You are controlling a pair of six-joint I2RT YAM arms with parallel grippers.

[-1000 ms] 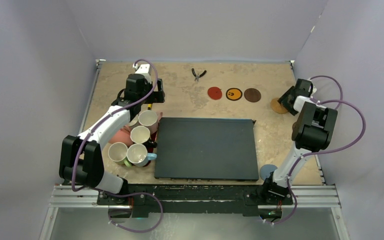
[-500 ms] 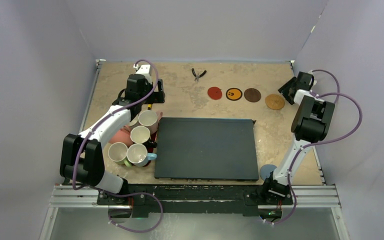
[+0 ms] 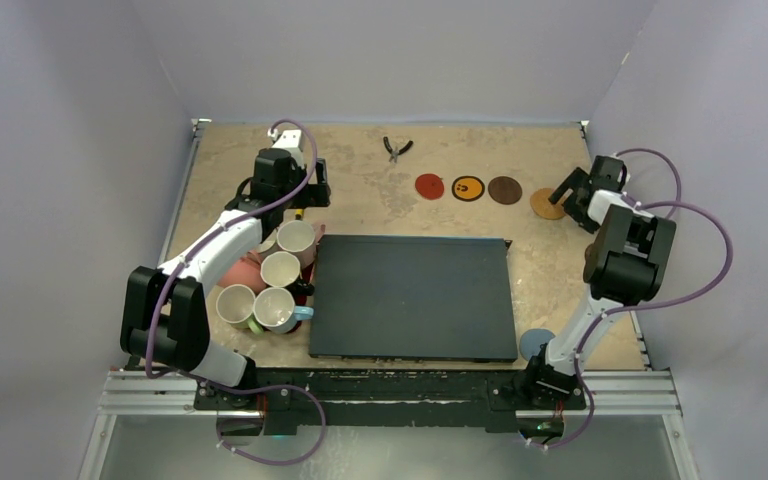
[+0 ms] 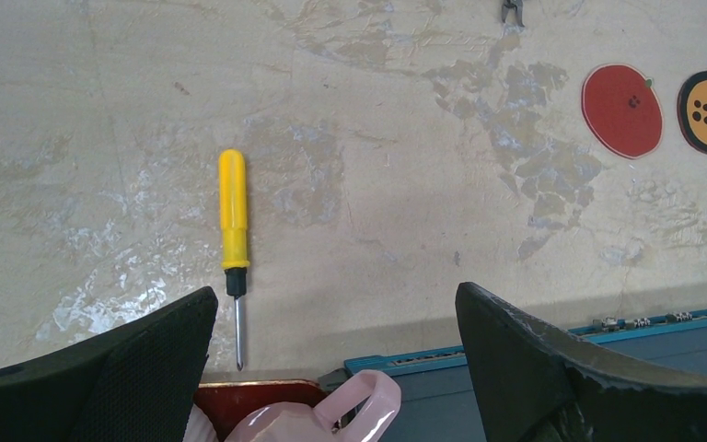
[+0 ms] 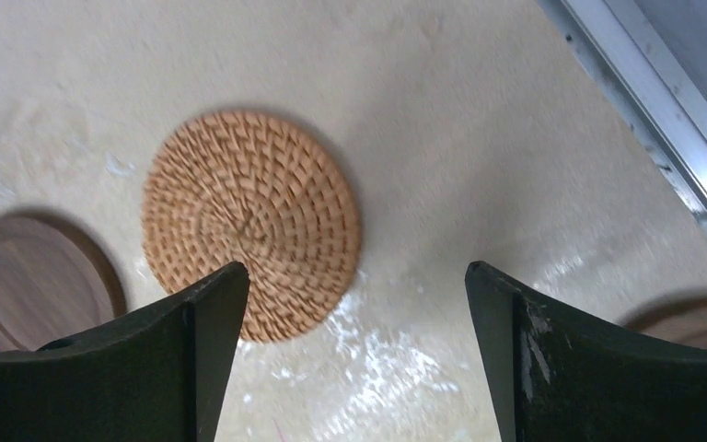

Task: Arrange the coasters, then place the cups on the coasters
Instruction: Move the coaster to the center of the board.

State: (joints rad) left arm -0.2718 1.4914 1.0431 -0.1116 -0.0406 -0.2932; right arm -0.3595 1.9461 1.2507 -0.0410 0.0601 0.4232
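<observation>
**Right claw (image 5: 354,368) open above round woven tan coaster (image 5: 250,224): arranging unfinished**

I read its jaws as spread wide with nothing between them. The woven coaster lies flat on the beige table (image 3: 360,160), just beside the dark brown round coaster (image 3: 504,189). With the red disc coaster (image 3: 428,185) and the yellow black-marked disc coaster (image 3: 468,187), four stand in a row at the far edge. One grey-blue disc coaster (image 3: 533,343) lies well apart, near the right arm's base. Left claw (image 4: 336,368) is open and empty. All handled mugs (image 3: 280,270) sit clustered at the left, none on a coaster. I judge cup placement not begun.
</observation>
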